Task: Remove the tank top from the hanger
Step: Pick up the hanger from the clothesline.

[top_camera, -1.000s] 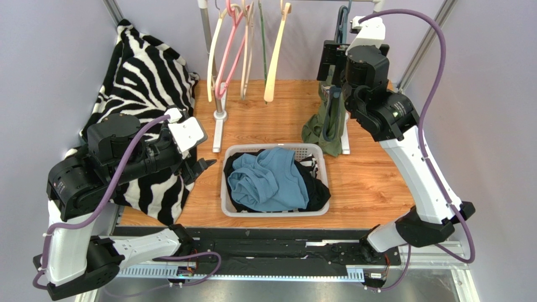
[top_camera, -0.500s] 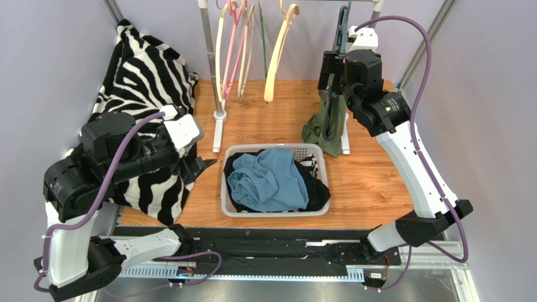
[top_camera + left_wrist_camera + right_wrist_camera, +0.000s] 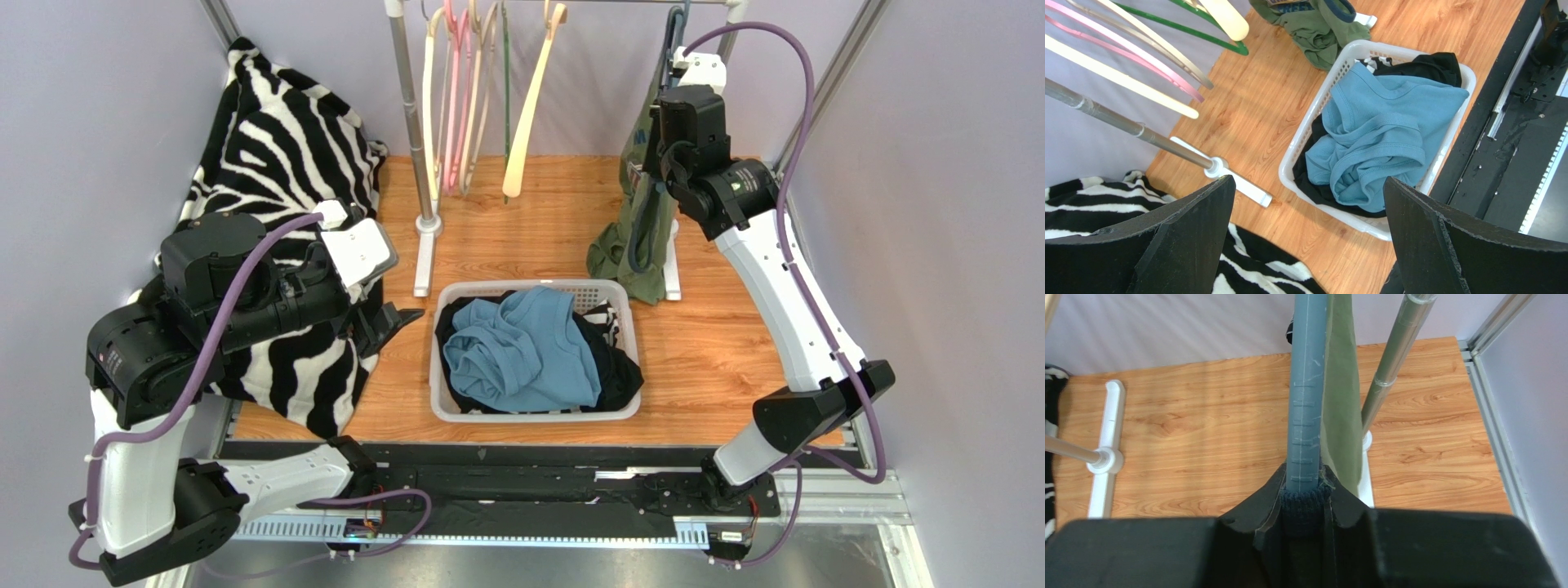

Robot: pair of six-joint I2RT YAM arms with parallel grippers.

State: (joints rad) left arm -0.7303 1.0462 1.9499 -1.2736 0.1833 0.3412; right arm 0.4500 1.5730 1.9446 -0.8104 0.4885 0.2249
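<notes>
An olive green tank top (image 3: 634,211) with dark ribbed trim hangs from a blue-grey hanger (image 3: 1308,386) at the right end of the rack, and its lower part is bunched on the wood. My right gripper (image 3: 1306,478) sits high by the rail, shut on the hanger's arm where the dark strap (image 3: 1305,505) wraps it. The green cloth (image 3: 1341,398) hangs just right of that arm. In the top view the right gripper (image 3: 669,120) is at the garment's upper edge. My left gripper (image 3: 1306,202) hovers open and empty, left of the basket, over a zebra cloth.
A white basket (image 3: 448,404) holding blue and black clothes stands at the table's middle. A zebra-striped cloth (image 3: 282,147) covers the left side. Several empty hangers (image 3: 472,98) hang on the rack; its post (image 3: 411,110) and white feet (image 3: 1106,453) stand on the wood.
My right arm has come down and moved back toward the rail, and its jaws have closed on the strap and hanger arm. The left arm has hardly moved.
</notes>
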